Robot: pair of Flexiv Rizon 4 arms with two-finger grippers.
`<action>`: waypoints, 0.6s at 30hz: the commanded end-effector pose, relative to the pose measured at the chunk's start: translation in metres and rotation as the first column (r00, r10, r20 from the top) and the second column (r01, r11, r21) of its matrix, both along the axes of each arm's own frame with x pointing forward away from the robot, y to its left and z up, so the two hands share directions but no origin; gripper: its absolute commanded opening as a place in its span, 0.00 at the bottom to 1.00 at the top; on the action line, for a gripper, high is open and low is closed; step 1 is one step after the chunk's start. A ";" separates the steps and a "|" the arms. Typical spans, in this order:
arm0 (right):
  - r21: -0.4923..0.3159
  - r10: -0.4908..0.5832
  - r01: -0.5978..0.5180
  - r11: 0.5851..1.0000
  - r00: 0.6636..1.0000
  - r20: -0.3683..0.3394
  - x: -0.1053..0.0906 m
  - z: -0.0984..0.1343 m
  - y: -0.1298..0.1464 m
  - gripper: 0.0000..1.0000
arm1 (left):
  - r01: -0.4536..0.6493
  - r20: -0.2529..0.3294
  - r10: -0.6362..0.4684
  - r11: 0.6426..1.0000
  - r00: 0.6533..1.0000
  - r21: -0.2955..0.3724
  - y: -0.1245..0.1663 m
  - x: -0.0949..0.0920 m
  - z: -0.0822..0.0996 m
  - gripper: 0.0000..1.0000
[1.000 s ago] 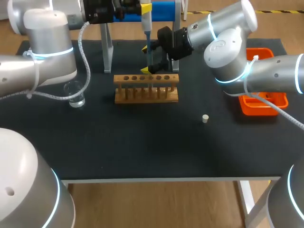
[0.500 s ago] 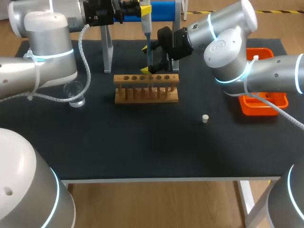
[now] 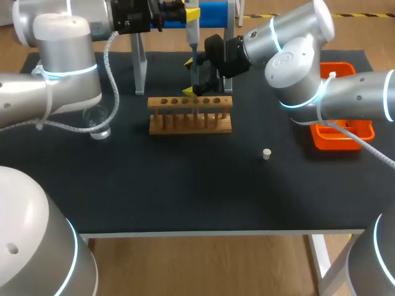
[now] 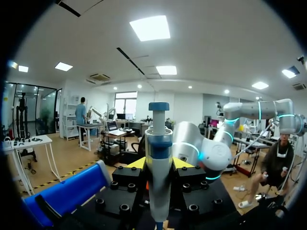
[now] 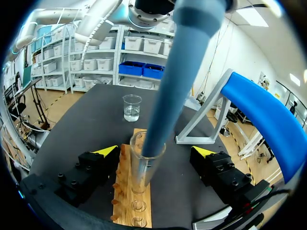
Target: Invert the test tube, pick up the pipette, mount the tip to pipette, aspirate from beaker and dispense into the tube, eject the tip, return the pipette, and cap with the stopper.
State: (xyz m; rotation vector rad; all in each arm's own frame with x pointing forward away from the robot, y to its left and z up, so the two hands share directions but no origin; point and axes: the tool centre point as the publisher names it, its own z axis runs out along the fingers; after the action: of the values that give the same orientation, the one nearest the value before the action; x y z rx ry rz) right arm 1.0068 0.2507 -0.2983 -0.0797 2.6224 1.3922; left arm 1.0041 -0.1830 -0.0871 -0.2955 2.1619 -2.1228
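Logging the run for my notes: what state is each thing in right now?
Pipette: held upright by left gripper, lower end in the tube.
Tube: upright in the rack, uncapped.
Beaker: upright, holds clear liquid.
Stopper: loose on the table.
Right gripper: open, either side of the tube.

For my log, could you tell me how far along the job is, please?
Done: the test tube stands mouth-up in the rack, and the left gripper holds the pipette. In hand: the tip is inside the tube's mouth, so dispensing seems under way. Left: ejecting the tip, returning the pipette, and capping; the stopper lies loose on the table.
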 end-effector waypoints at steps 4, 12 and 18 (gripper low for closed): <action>-0.004 0.003 -0.003 1.000 1.000 -0.003 0.001 0.001 -0.001 1.00 | -0.012 0.007 0.012 1.000 1.000 0.012 -0.004 -0.005 0.003 0.00; -0.004 0.003 -0.003 1.000 1.000 -0.003 0.001 0.001 -0.001 1.00 | -0.026 0.018 0.025 1.000 1.000 0.008 -0.002 -0.010 0.003 0.00; -0.004 0.003 -0.003 1.000 1.000 -0.003 0.001 0.001 -0.001 1.00 | -0.032 0.020 0.032 0.999 0.999 0.007 0.000 -0.013 0.002 0.00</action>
State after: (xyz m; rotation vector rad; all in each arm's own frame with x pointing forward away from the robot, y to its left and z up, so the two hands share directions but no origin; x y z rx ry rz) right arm 1.0068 0.2507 -0.2983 -0.0797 2.6224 1.3921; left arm 0.9947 -0.1844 -0.0850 -0.3002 2.1458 -2.0931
